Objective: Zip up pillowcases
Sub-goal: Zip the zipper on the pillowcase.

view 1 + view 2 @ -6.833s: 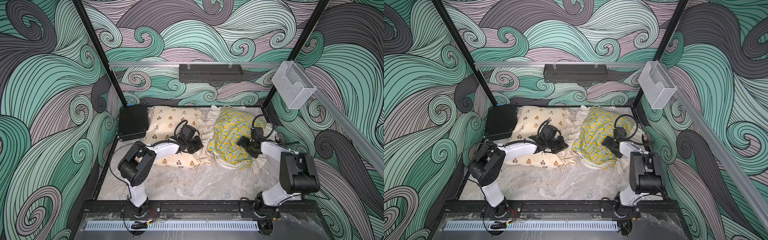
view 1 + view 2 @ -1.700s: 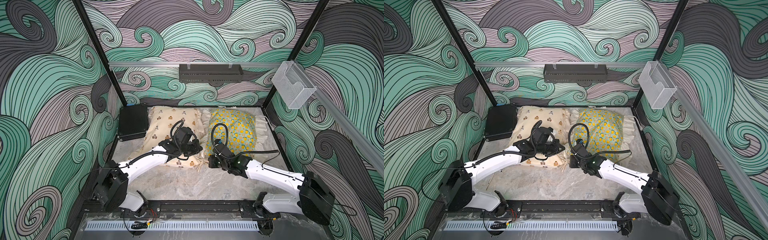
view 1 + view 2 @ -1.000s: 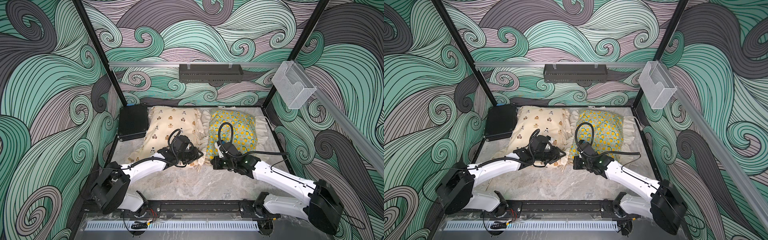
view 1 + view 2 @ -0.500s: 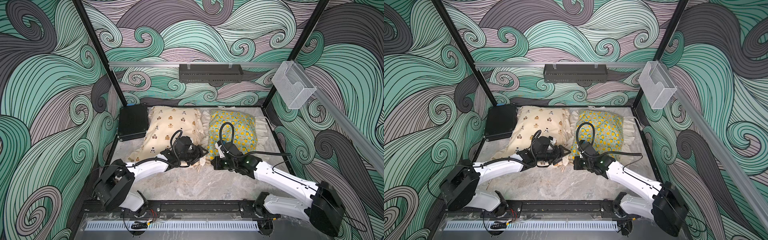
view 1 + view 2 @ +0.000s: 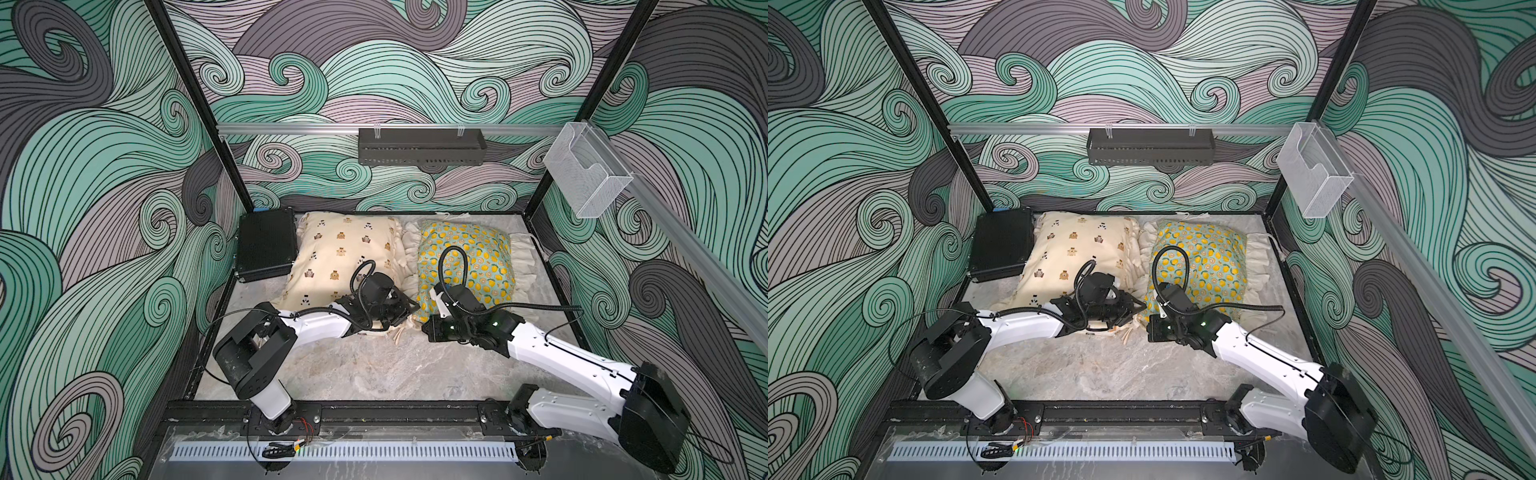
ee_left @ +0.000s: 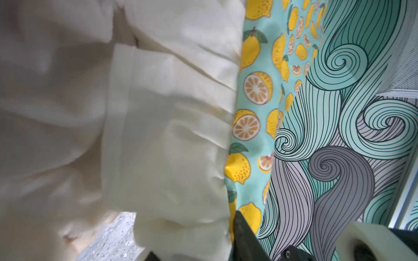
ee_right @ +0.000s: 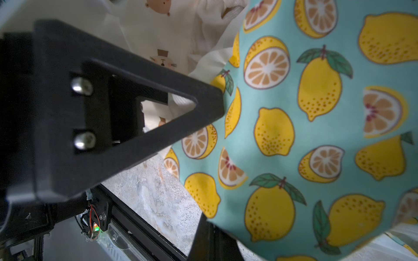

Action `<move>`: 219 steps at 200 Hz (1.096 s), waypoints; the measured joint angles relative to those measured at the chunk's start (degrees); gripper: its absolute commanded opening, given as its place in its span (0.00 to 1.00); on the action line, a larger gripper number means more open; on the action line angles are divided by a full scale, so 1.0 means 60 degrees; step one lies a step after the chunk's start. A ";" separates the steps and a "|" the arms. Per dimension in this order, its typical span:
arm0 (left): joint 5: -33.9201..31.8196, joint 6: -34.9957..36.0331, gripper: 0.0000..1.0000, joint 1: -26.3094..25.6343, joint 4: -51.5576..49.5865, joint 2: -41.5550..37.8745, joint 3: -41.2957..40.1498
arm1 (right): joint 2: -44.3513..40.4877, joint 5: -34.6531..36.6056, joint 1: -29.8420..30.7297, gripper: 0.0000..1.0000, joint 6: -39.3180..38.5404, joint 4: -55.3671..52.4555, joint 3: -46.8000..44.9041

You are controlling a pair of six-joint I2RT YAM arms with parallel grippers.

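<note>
Between the jaws of the left gripper point(image 5: 405, 309): a cream ruffle point(image 6: 172, 135), filling the gap; cannot tell whether clamped or only straddled. Just to the right of those jaws, nearly touching: the right gripper point(image 5: 428, 328), jaws pressed together, tips tucked out of sight under the near corner of the lemon pillowcase point(image 5: 478, 257). Straight on past the right jaws, toward the back wall: the long axis of that pillowcase. Ahead and to the left of the left jaws, lying parallel in both top views: the bear pillowcase point(image 5: 340, 253). No zipper in sight on either; probably along the near edges, close to both sets of jaws, so nearer arm for each: the one on its own side. Further left of the left jaws, against the bear pillowcase: a black case point(image 5: 266, 245), shut, contents hidden. High beyond both sets of jaws: a black tray point(image 5: 419, 147), inside unseen, and a white mesh bin point(image 5: 582, 178), nothing visible in it.
</note>
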 measured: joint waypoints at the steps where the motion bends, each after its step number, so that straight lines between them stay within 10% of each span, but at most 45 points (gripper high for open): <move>1: -0.0004 0.0000 0.24 0.0000 0.0000 0.0000 0.0004 | 0.0000 0.0004 0.0000 0.07 -0.0004 -0.0004 0.0000; 39: -0.0022 -0.0109 0.00 -0.0022 0.0022 0.0080 0.0186 | 0.0004 -0.0033 -0.0029 0.08 -0.0025 -0.0098 0.0000; 219: -0.0510 0.0452 0.00 0.0011 -0.1184 -0.0459 0.0302 | 0.0627 -0.0918 -0.0415 0.11 0.0375 -0.0219 0.0015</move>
